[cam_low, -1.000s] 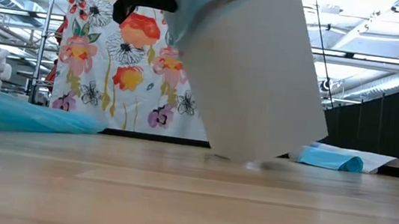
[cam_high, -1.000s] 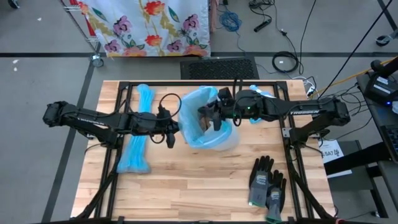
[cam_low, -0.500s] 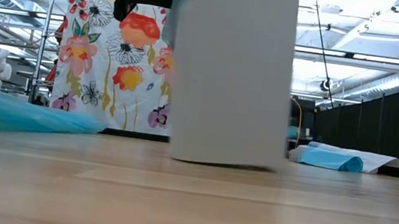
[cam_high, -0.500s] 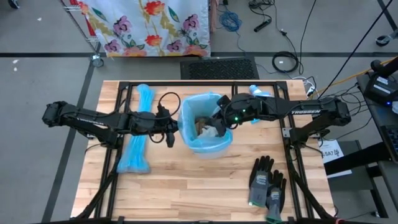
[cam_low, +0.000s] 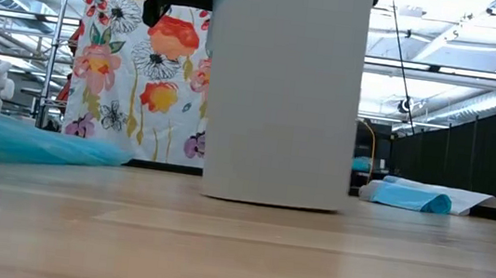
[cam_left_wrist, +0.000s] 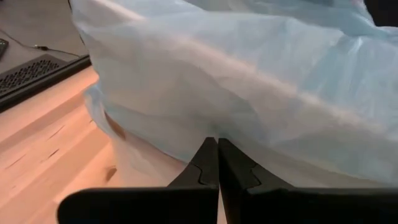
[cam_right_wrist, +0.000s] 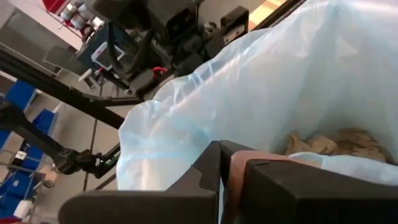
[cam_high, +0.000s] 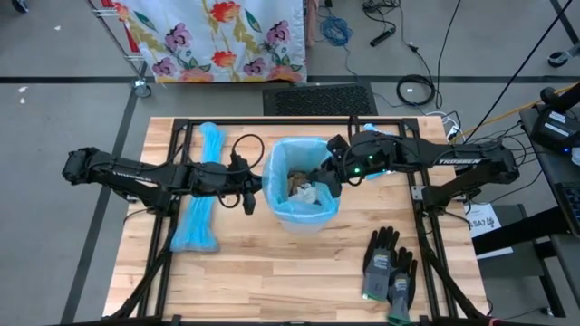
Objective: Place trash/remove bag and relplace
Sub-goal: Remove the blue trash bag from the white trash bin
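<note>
Both my pincers grip the bag's rim on the upright bin.

My left pincer (cam_high: 255, 188) is pinched closed on the blue bag (cam_high: 279, 158) at the bin's (cam_low: 281, 96) left side; my right pincer (cam_high: 328, 177) is closed on the opposite rim, fingers (cam_right_wrist: 214, 171) straddling the plastic. The trash (cam_high: 304, 187), brown paper wads and pale scraps, lies inside the bag. The bin stands mid-tabletop (cam_high: 272, 272), gloves (cam_high: 390, 265) near the front right, a bag roll (cam_high: 204, 195) at left.
</note>
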You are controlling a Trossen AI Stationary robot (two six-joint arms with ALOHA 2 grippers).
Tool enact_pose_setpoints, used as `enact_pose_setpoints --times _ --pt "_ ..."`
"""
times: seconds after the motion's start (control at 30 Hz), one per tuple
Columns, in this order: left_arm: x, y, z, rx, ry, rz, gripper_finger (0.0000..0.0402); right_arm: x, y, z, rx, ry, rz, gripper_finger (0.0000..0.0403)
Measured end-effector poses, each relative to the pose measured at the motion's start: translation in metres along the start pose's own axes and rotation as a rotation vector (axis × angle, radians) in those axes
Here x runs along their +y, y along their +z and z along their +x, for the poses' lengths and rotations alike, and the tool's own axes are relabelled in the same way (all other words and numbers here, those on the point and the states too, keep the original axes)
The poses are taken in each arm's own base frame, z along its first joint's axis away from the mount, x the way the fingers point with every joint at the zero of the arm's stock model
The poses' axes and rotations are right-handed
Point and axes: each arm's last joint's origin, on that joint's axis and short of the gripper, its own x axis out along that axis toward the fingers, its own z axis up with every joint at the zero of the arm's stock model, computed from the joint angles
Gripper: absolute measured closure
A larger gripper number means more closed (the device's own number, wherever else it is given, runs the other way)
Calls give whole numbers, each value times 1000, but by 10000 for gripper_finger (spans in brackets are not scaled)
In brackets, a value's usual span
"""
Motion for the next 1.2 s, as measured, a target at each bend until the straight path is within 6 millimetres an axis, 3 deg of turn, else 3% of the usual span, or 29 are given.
enact_pose_setpoints --times 0.27,0.63,0.97,1.2 --pt "0 0 0 3 0 1 402 -2 -3 -24 18 -61 0 403" --pt "0 -1 0 6 1 1 402 -3 -15 -35 110 -111 37 403" --pt "0 0 0 4 1 0 402 12 -26 -35 201 22 55 403" --pt "0 0 0 2 2 -1 402 27 -8 -35 32 188 25 403"
